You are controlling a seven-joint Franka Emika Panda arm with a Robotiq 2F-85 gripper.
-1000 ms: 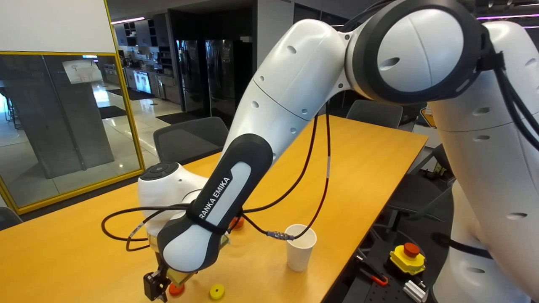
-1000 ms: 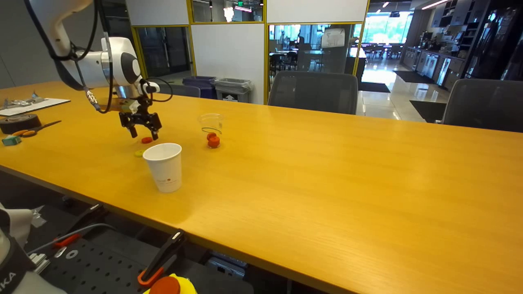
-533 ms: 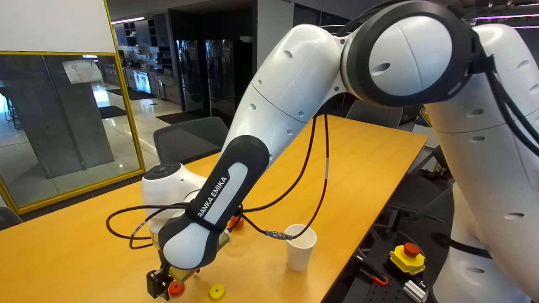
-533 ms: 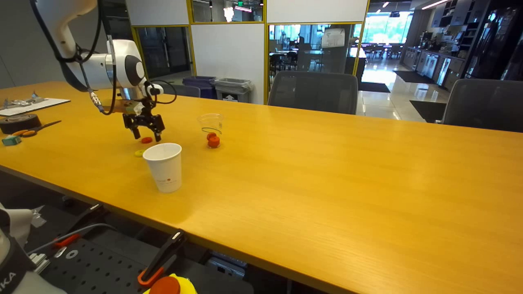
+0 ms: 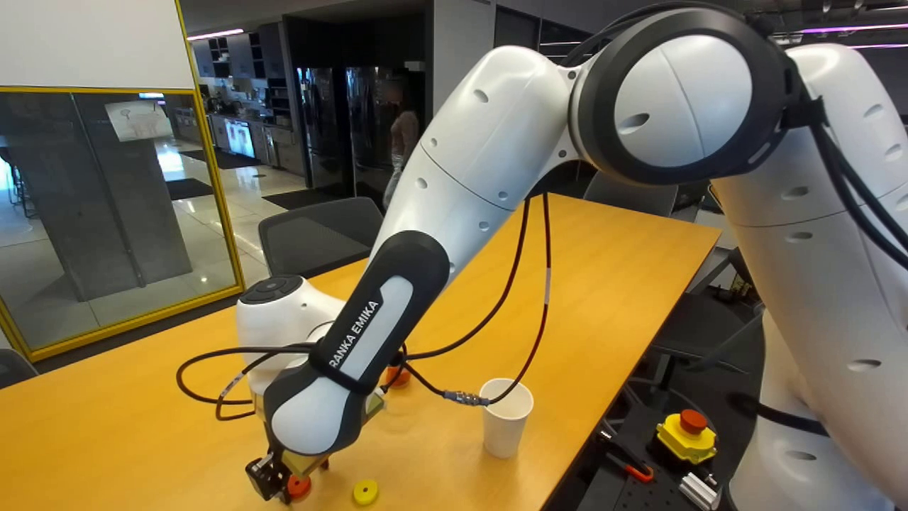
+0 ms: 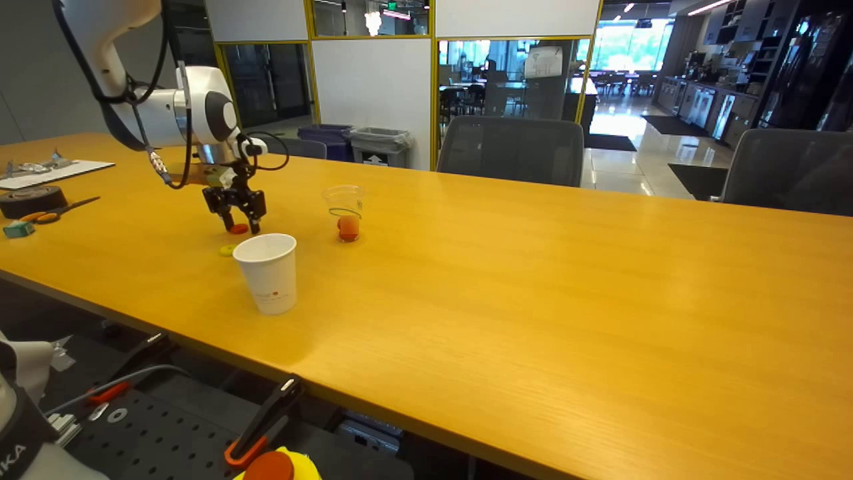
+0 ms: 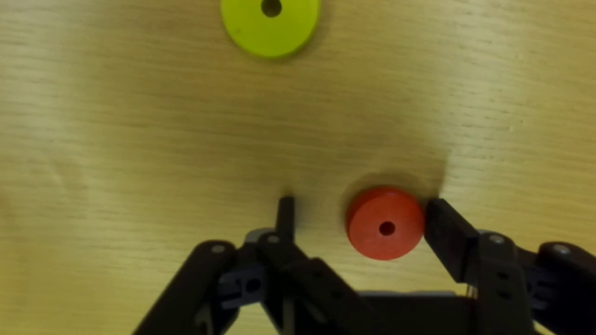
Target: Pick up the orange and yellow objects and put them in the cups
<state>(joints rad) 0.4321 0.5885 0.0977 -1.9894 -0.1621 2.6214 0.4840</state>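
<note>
A red-orange round piece (image 7: 386, 209) with a centre hole lies on the table between the fingers of my gripper (image 7: 361, 201). In the wrist view the right finger (image 7: 449, 237) appears to touch its side, while a gap separates it from the left finger. The jaws stand partly apart. A yellow piece (image 7: 270, 35) lies farther up that view, outside the jaws. The white cup (image 5: 505, 429) stands upright on the table in both exterior views. Behind it in an exterior view is the clear cup (image 6: 344, 197), with red-orange pieces (image 6: 348, 230) low inside; the arm partly covers it in an exterior view.
Along the table's far left lie a tape roll (image 6: 32, 201), scissors (image 6: 56, 215), a small green block (image 6: 18, 230) and a clipboard (image 6: 60, 173). A yellow box with a red button (image 5: 687, 436) sits below the table's edge. The arm's cable hangs near the white cup.
My gripper has come down and shifted slightly, so its fingertips now stand around the red-orange piece. Its fingers have drawn closer together. A person appears in the background.
</note>
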